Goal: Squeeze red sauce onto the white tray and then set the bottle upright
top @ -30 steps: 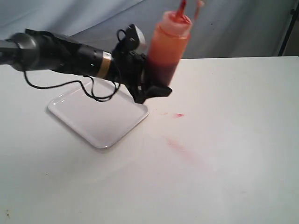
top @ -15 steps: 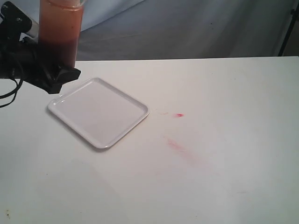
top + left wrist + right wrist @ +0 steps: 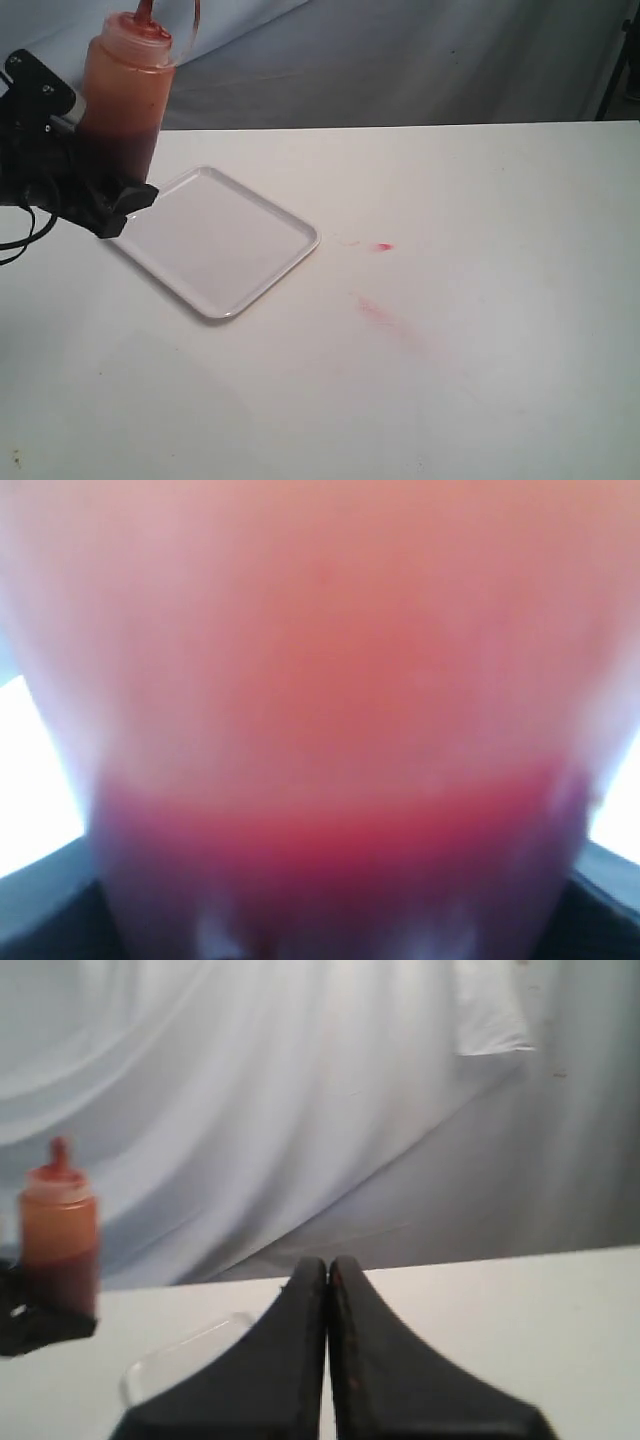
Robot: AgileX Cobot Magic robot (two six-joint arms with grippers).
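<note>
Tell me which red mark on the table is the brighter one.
The small round red sauce blob, right of the white tray's corner in the exterior view. The pinkish smear nearer the camera is pale and streaked.

The bottle (image 3: 128, 90) is orange-red with darker red sauce (image 3: 120, 150); the tray (image 3: 225, 245) white.

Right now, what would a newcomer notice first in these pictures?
The orange-red squeeze bottle stands out, held upright in the left hand at the far left, by the left corner of the white tray. The tray itself looks clean, while a small red spot and a pinkish smear mark the table to its right.
</note>
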